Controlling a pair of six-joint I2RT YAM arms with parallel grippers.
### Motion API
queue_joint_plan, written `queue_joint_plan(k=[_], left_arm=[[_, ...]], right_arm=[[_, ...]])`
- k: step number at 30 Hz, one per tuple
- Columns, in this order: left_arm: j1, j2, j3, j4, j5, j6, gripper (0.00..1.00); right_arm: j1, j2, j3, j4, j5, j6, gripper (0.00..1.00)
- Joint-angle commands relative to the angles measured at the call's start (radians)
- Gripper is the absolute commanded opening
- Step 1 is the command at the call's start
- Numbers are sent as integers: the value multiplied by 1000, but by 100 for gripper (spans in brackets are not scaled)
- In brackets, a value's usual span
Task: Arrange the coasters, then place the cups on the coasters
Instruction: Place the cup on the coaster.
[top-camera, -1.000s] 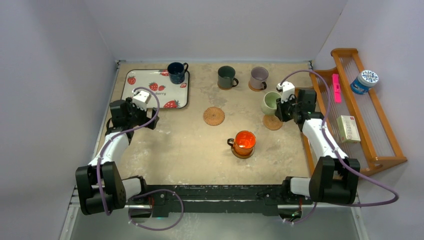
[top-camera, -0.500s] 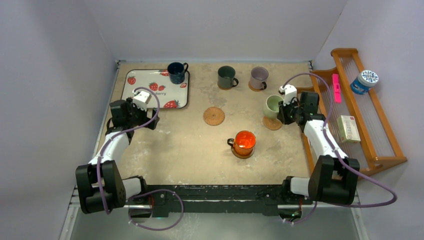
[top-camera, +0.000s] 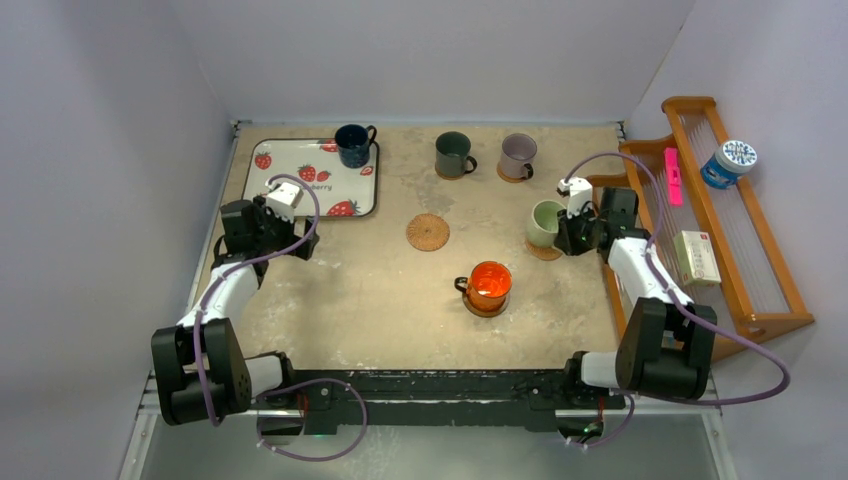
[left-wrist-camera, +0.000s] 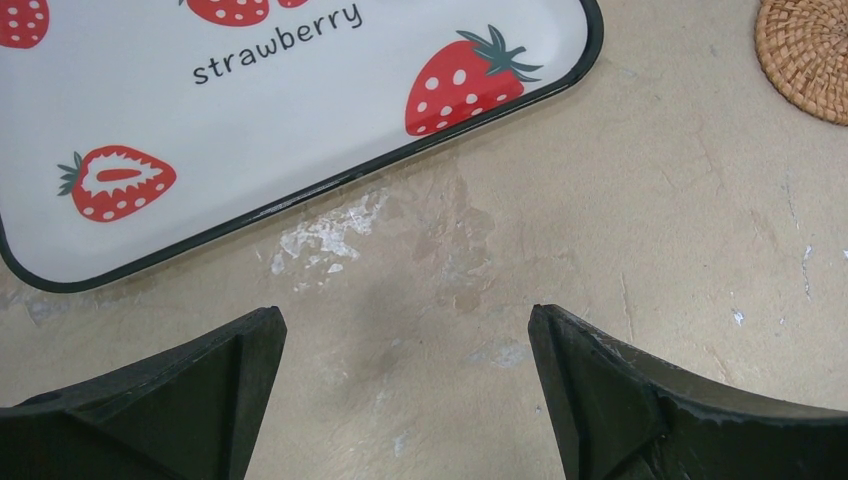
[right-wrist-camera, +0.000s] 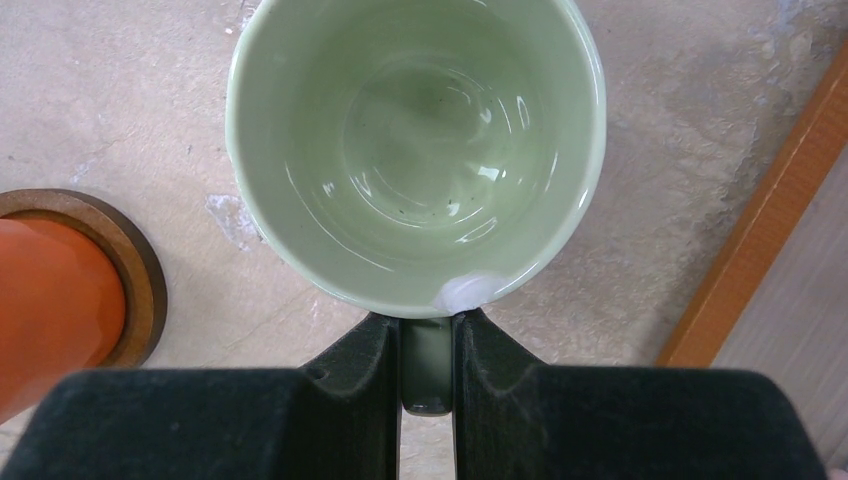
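My right gripper (right-wrist-camera: 427, 325) is shut on the handle of the pale green cup (right-wrist-camera: 415, 150). In the top view this cup (top-camera: 545, 222) stands over a tan coaster (top-camera: 546, 253) at the right, and only the coaster's near rim shows. The orange cup (top-camera: 490, 283) sits on a dark coaster (top-camera: 486, 308). At the back, the dark green cup (top-camera: 453, 154) and the mauve cup (top-camera: 518, 155) each sit on a coaster. The navy cup (top-camera: 353, 145) stands on the strawberry tray (top-camera: 290, 165). A woven coaster (top-camera: 428, 232) lies bare. My left gripper (left-wrist-camera: 403, 315) hangs open by the tray's near edge.
A wooden rack (top-camera: 740, 230) lines the right edge, close to my right arm, and holds a blue-and-white jar (top-camera: 729, 164), a pink item (top-camera: 673, 176) and a small box (top-camera: 697, 257). Walls close in the table on the back and left.
My right gripper has carried the pale green cup nearer and down, from behind the tan coaster to over it. The left arm has not moved.
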Motion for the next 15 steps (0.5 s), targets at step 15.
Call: queue_joint_plan(k=[15], left_arm=[[4,-22,-24,40,-1,14,100]], right_arm=[[-69,-11,29,39,-115,-35,0]])
